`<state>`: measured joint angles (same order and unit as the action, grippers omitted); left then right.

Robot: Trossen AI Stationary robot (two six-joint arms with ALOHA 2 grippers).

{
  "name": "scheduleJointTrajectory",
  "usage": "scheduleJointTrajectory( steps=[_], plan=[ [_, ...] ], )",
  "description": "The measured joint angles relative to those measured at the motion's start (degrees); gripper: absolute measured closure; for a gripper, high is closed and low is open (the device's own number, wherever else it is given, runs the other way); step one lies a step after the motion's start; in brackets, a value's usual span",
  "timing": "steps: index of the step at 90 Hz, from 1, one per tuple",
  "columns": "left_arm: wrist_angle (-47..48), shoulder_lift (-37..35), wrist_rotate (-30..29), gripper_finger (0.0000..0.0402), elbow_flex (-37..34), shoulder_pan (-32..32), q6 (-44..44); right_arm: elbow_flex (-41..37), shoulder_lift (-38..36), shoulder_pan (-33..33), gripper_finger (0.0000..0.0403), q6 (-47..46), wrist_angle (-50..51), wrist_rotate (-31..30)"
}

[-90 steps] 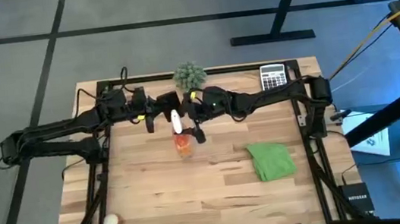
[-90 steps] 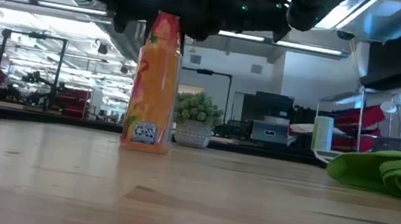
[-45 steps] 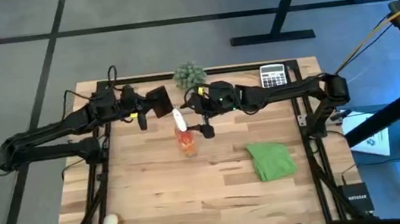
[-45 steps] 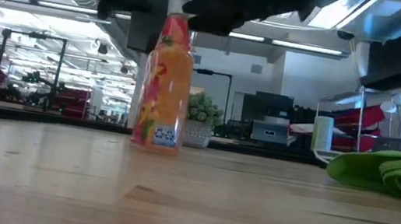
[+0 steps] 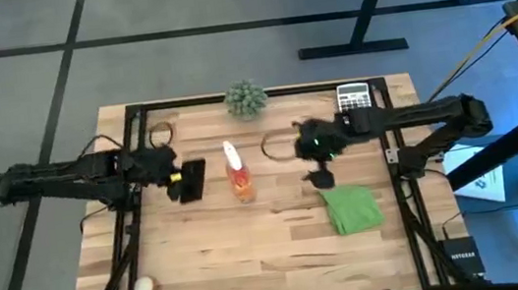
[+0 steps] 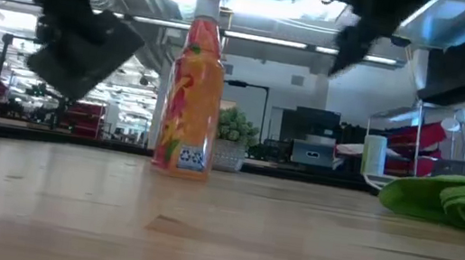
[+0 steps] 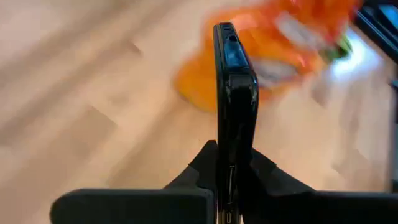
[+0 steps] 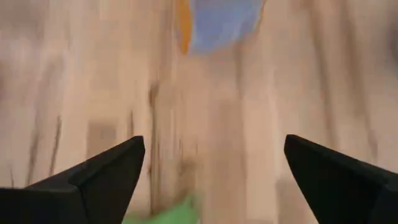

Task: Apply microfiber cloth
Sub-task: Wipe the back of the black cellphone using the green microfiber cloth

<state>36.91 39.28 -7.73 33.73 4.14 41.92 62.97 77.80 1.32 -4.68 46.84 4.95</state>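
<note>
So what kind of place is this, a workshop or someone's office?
Probably a large open lab or workshop, not a home. Two robot arms work over a framed wooden table, a chair on wheels stands on the grey carpet, and the low view shows long ceiling lights and shelves of equipment behind.

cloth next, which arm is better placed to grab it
Right. Its claw is open and sits just above the cloth on the table's right side. The left claw is left of the bottle and already shut on a phone.
</note>
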Motion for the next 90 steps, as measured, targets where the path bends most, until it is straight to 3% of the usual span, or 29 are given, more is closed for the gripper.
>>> scheduleJointTrajectory(
  steps=[20,37,47,66,82,90],
  plan=[
    [-2.14,7.98,-11.67,0.0392,-0.56,20.83,17.79,-15.38,-4.49,12.3,0.0031,-16.83,-3.52,-3.84],
    [-16.25,18.97,-18.4,0.0392,-0.56,31.22,23.49,-19.16,-5.31,22.15,0.0031,-26.78,-1.95,-7.5],
    [-27.68,27.02,-21.36,0.0392,-0.56,32.42,23.44,-19.16,-5.31,27.01,0.0031,-29.28,-1.31,-9.97],
    [-48.12,43.62,-21.41,0.0392,1.12,31.64,21.66,-23.29,-4.81,34.17,0.0031,-32.83,0.44,-11.86],
    [-54.38,53.24,-22.15,0.0392,6.84,29.07,17.63,-28.6,-4.81,36.24,0.0033,-33.57,-6.25,-11.89],
    [-54.38,56.06,-23.83,0.0392,10.04,27.51,16.0,-29.67,-4.8,36.16,0.0058,-35.98,-7.47,-11.43]
  ],
)
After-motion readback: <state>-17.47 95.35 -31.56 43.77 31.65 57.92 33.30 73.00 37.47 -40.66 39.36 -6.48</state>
